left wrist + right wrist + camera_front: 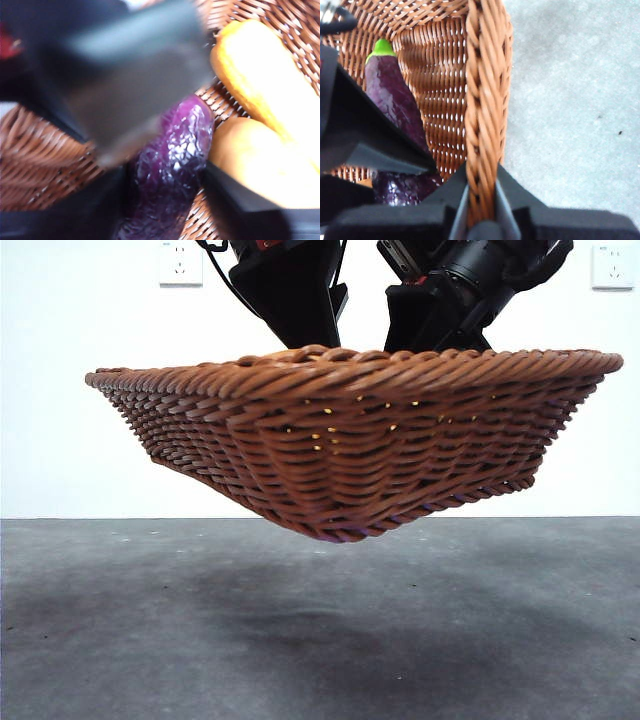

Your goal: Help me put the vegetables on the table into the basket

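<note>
"Three vegetables, and where does each one lie?"

"All in the wicker basket [350, 430]. The eggplant [175, 160] lies on the woven floor, and the right wrist view shows its green stem tip pointing toward a corner of the basket. Just beside it is the potato [250, 160], and the corn cob [260, 75] lies touching the potato on its other side."

"And the basket itself?"

"It hangs in the air, clear of the table [320, 640]. The front view shows a gap between its underside and the dark grey surface, with a soft shadow on the table under it. The braided rim runs nearly level, a little higher at one end."

"What holds it up?"

"The right gripper [481, 185] is clamped on the braided rim, one jaw inside the basket wall and one outside, with the wicker pinched between them."

"And the left gripper?"

"The left gripper [162, 172] is down inside the basket, right over the eggplant. The picture is blurred there, so I cannot tell whether it grips the eggplant or merely sits around it. A big dark shape, out of focus, fills the space above the eggplant in that view."

"Anything behind?"

"Two black arms come down behind the rim in the front view. I cannot tell from there which is which. Beyond them is a white wall [60, 440] with a socket [180, 262] near each top corner."
</note>
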Controlling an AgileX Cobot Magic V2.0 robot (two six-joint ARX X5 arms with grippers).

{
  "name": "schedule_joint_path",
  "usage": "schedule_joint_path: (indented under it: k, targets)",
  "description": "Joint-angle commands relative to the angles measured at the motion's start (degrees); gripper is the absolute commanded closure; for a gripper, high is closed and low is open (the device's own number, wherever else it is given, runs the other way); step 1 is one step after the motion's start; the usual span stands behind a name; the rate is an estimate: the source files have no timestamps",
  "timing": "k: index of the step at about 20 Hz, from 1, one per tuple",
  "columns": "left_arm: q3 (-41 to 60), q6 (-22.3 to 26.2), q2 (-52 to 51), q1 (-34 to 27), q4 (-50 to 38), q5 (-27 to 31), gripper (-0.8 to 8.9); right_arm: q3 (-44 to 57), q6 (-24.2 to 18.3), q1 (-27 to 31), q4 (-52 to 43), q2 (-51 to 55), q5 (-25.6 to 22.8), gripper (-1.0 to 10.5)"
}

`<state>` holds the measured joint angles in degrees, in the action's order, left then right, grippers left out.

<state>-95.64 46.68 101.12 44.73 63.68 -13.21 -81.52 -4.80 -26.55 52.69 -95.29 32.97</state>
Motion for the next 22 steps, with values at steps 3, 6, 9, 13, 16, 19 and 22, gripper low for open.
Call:
schedule_joint_path:
  k: [3, 6, 9, 13, 16, 19, 22]
  targets:
    - [0.28, -4.24, 0.02, -0.28, -0.42, -0.2, 4.01, -0.04, 0.26, -0.13, -0.28, -0.22, 0.85, 9.6]
    - [-0.5, -5.2, -1.03, -0.7, 0.35, 2.82, 4.01, -0.07, 0.26, -0.09, -0.24, -0.22, 0.28, 9.6]
    - [-3.8, -6.93, -4.46, -2.73, 1.79, 4.96, 4.04, -0.07, 0.26, -0.07, -0.37, -0.22, -0.24, 9.6]
    - [-8.13, -17.88, -12.44, -9.07, 2.03, 5.77, 4.05, -0.07, 0.7, -0.07, -0.37, -0.22, -0.28, 9.6]
    - [-8.13, -25.64, -19.58, -16.39, 7.28, 5.75, 5.59, -0.07, 5.42, 0.0, -4.0, -0.22, -4.11, 9.6]
    - [-8.09, -28.09, -25.11, -22.25, 11.78, 5.66, 8.2, -0.07, 9.77, 1.09, -8.72, -0.22, -5.16, 9.6]
    - [-8.11, -28.98, -31.21, -24.83, 11.76, 5.55, 8.2, -0.07, 10.82, 5.55, -8.76, -0.07, -5.79, 9.6]
